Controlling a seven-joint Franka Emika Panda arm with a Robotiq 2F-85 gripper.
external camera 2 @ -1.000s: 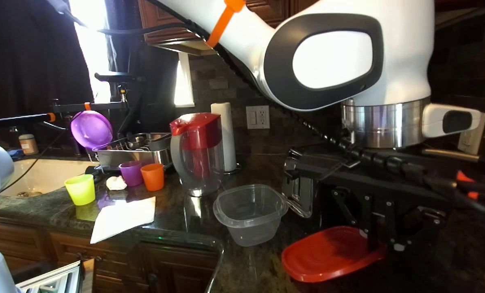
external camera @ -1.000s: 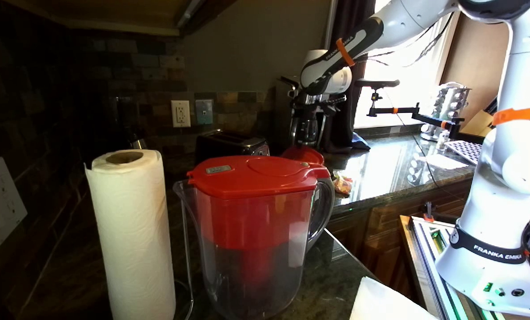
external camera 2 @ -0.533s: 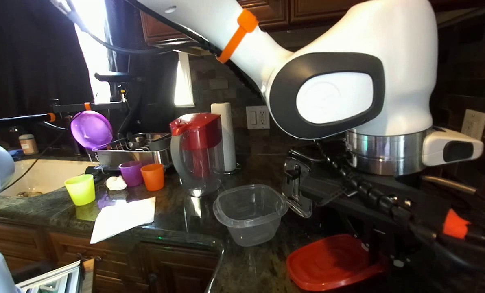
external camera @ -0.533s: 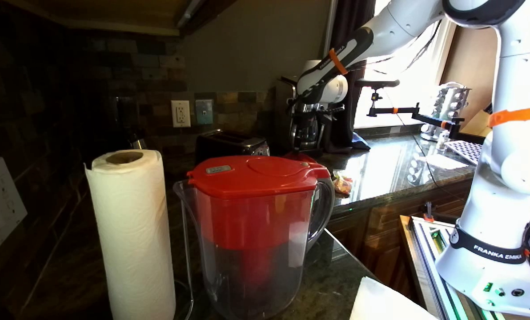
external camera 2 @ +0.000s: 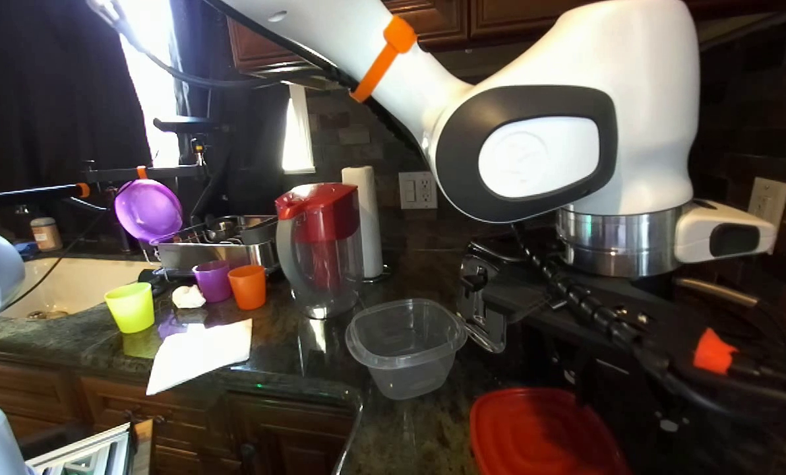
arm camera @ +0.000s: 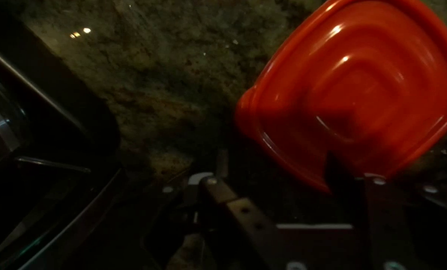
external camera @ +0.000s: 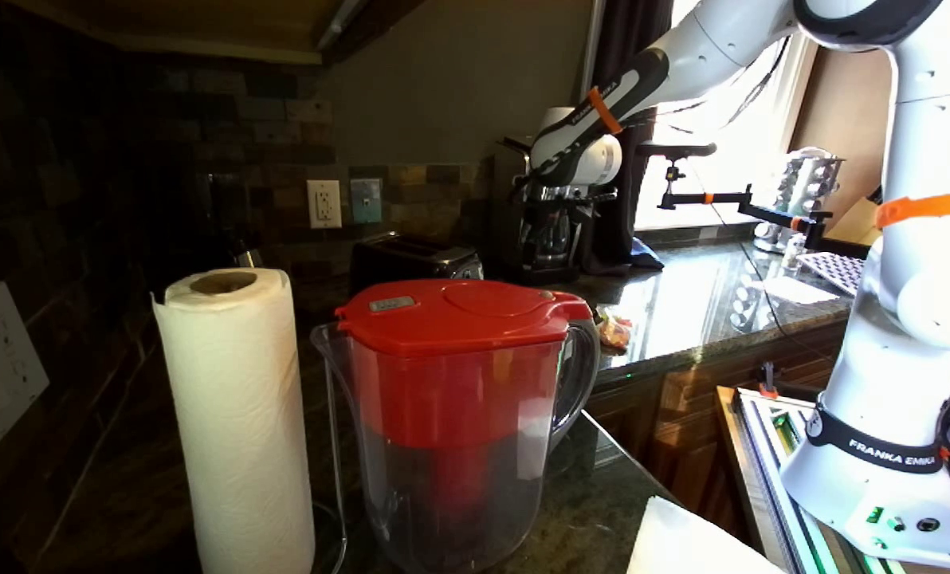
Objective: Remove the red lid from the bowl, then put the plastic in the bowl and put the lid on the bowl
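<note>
In the wrist view the gripper [arm camera: 276, 157] comes in from the bottom edge, its jaws standing apart. One fingertip [arm camera: 338, 174] overlaps the rim of the red lid [arm camera: 358, 90]; whether it touches cannot be told. The other is clear of the lid, over the stone. The lid lies on the mottled granite countertop [arm camera: 163, 71], its stepped ridges showing, and a dark glossy appliance [arm camera: 47, 93] stands to its left in that view. In an exterior view a clear plastic bowl [external camera 2: 406, 376] stands upright and uncovered near the lid, while the white Franka arm [external camera 2: 637, 119] bends over the place and the gripper is mostly lost in shadow. Both exterior views show the red-topped clear pitcher [external camera 2: 320, 251] with a paper towel roll [external camera: 240, 430] beside it. Farther along the countertop stand a lime cup [external camera 2: 131, 307], a purple cup [external camera 2: 212, 282] and an orange cup [external camera 2: 248, 287], with a crumpled white thing [external camera 2: 188, 297], too small to make out, between the first two. A white sheet [external camera 2: 202, 356] lies in front of the cups, and a purple bowl [external camera 2: 148, 211] stands tilted by the metal dish rack [external camera 2: 244, 255].
</note>
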